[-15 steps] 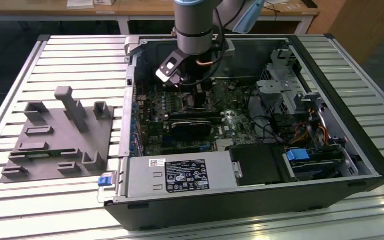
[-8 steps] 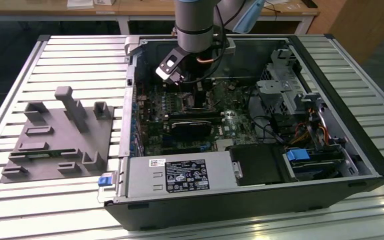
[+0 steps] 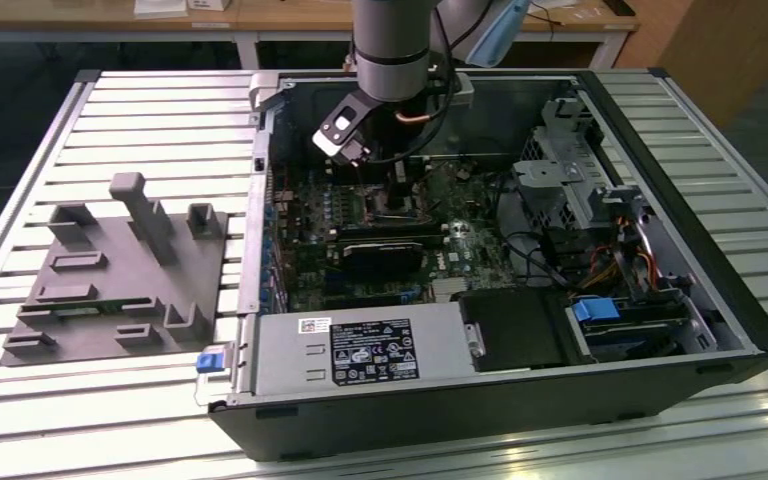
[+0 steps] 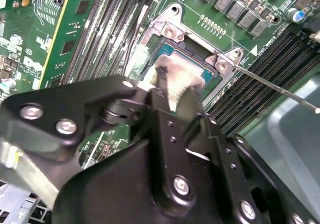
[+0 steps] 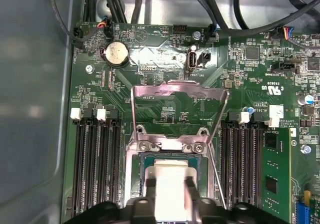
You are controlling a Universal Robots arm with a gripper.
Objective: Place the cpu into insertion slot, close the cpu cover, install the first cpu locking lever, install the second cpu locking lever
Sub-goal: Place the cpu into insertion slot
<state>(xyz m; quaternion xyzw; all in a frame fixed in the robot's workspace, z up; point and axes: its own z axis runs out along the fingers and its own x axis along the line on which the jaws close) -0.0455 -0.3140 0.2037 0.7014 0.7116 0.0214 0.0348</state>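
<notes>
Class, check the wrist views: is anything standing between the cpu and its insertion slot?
Nothing visible does. The cpu cover is swung up clear of the insertion slot, and the cpu, not held in the pincer, lies in it.

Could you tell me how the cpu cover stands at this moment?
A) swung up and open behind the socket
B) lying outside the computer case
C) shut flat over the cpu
A: in the first wrist view the cpu cover stands raised from its hinge, leaving the cpu uncovered at the insertion slot.
</notes>
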